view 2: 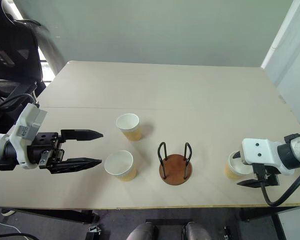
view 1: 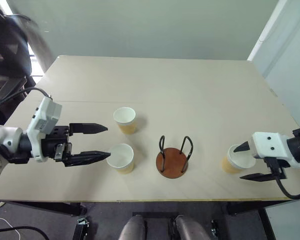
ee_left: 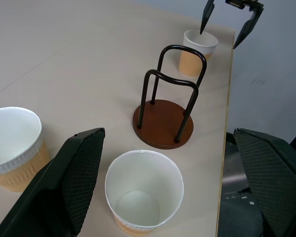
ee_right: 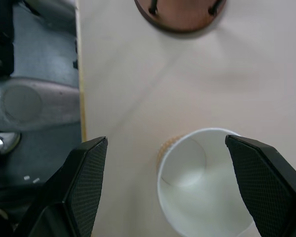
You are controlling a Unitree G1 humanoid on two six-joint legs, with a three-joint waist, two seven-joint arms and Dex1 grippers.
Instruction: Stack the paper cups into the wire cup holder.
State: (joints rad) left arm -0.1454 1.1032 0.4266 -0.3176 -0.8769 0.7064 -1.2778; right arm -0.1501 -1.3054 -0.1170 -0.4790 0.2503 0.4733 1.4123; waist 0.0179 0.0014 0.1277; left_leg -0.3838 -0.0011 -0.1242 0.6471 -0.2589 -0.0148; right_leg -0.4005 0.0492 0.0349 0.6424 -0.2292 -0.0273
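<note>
Tan paper cups, three, all upright on the pale table: the nearest cup stands close to the front edge with my left gripper spread wide and empty just beside it, and the right cup, also near the front edge, sits under my right gripper, parted wide above its rim and holding nothing. Between these two, apart from both, stands the wire cup holder, empty, its brown disc close to the front edge. Farther back stands the third cup, with broad bare tabletop behind it out to the far edge.
</note>
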